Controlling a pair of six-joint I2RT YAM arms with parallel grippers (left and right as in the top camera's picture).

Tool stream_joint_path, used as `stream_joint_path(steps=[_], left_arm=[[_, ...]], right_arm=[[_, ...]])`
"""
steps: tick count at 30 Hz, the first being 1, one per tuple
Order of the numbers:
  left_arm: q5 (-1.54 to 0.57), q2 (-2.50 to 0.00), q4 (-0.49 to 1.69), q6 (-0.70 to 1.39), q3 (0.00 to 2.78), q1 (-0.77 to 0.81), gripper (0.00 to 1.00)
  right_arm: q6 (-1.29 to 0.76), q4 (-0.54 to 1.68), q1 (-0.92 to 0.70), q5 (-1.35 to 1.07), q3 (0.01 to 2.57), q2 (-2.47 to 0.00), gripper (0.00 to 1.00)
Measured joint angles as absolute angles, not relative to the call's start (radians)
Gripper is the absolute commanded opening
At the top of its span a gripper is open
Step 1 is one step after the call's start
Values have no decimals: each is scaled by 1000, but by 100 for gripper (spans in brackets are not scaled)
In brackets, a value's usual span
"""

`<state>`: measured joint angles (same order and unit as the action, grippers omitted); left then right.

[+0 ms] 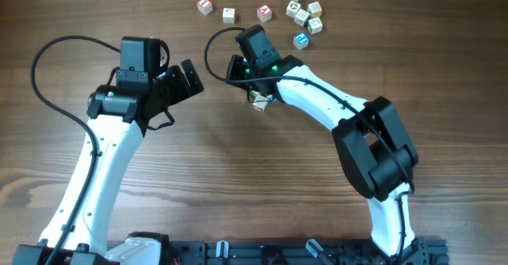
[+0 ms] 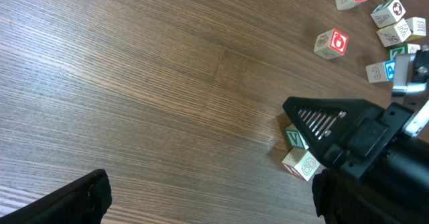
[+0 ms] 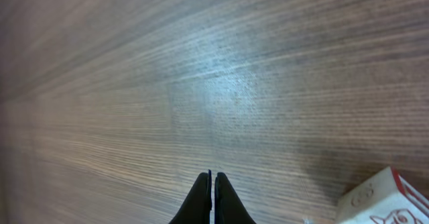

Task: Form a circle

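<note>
Our right jaws are pressed together and hold nothing. They hang low over the tabletop, right by the circle. We think they are shut like this so they can work as 1 thin stick that nudges cubes into place and does not pick them up. Our left jaws are spread wide and hold nothing too. They sit off to the side, apart from all the cubes. This is likely so they do not get in the way, and so their camera can look at the work. The circle lies near the middle of the tabletop, partly under the right arm, well apart from the loose cubes at the far edge. From the left wrist we see 2 small, pale wooden cubes touching: a green cube and a pale cube with a line drawing on top. The rest is hidden behind the arm, so we cannot tell if a 3rd cube is there or if the ring is closed. From the right wrist, a red-edged cube shows near the jaw tips, not touching them.
</note>
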<state>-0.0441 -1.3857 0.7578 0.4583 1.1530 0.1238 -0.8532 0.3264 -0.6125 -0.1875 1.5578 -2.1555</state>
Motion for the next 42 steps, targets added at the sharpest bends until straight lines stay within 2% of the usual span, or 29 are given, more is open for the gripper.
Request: stream_joint_path(steps=[13, 42], left_arm=[[-44, -1386, 758, 458, 1153, 124, 100], [-44, -1386, 758, 458, 1153, 124, 100]], right_arm=[[-860, 418, -612, -54, 1559, -2156, 5], [-860, 476, -612, -43, 1559, -2156, 5]])
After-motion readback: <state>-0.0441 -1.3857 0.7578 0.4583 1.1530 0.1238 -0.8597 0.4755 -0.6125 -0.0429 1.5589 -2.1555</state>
